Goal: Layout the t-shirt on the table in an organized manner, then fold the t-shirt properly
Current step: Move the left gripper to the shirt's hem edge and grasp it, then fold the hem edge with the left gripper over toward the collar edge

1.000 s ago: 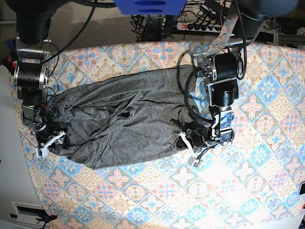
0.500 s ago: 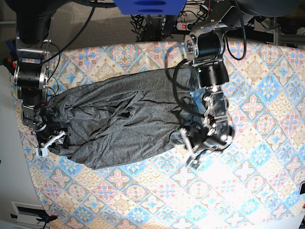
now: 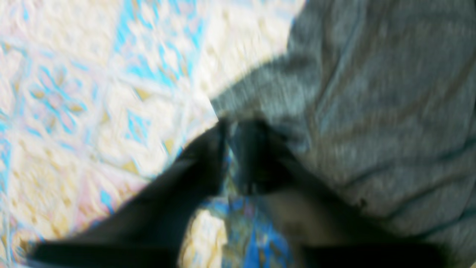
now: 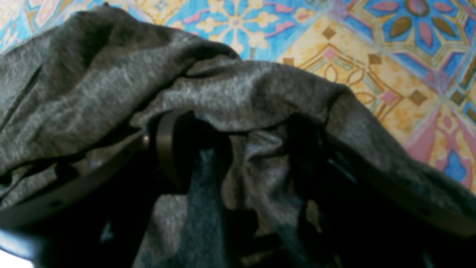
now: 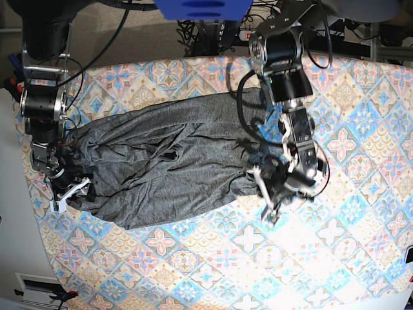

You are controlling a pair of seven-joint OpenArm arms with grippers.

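T-shirt [image 5: 168, 161] lies crumpled on table [image 5: 361, 258]; right tool [image 4: 238, 163] is open on top of it, left tool [image 5: 274, 190] state unclear.

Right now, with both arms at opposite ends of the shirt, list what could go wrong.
1. The t-shirt lies bunched and creased on the table, so folding now would lock in wrinkles.
2. The left hand sits at the shirt's edge with little or no cloth between its fingers; a pull may slip.
3. The right hand is open on top of the cloth; withdrawing could drag that end.
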